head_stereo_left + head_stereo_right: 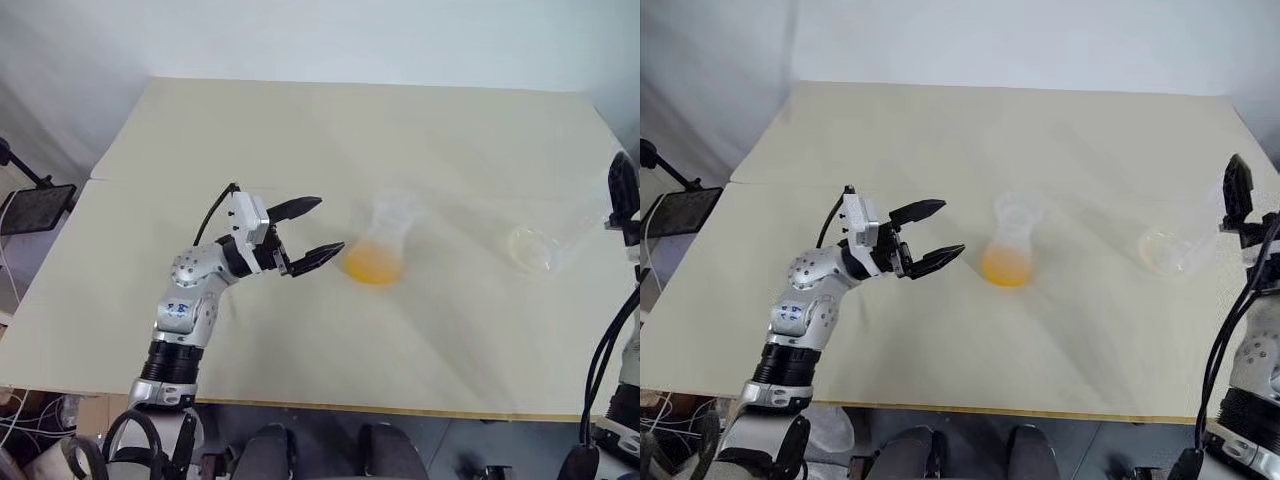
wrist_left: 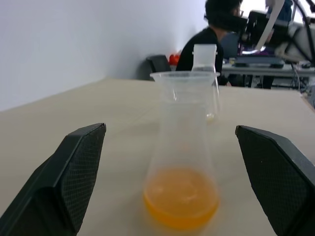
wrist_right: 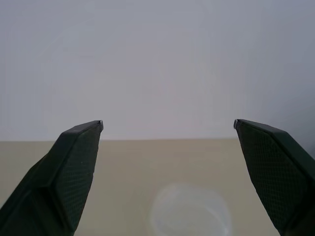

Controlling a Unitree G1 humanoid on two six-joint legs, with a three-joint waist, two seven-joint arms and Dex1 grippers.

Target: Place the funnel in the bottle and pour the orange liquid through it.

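Already holding the orange liquid (image 1: 372, 264), the bottle (image 1: 385, 240) stands mid-table (image 1: 300, 130) just beyond the left gripper (image 1: 318, 226) — fingers spread, as are the right gripper's (image 3: 167, 125); the funnel cannot be made out. A careless nudge could topple the bottle and spill it.

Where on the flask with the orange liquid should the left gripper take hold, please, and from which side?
Probably the neck, where the flask narrows above its flared base; the cone below would let fingers slide. It stands upright on the table, so a level approach from the robot's left suits: the left gripper is open there, fingers either side, not touching.
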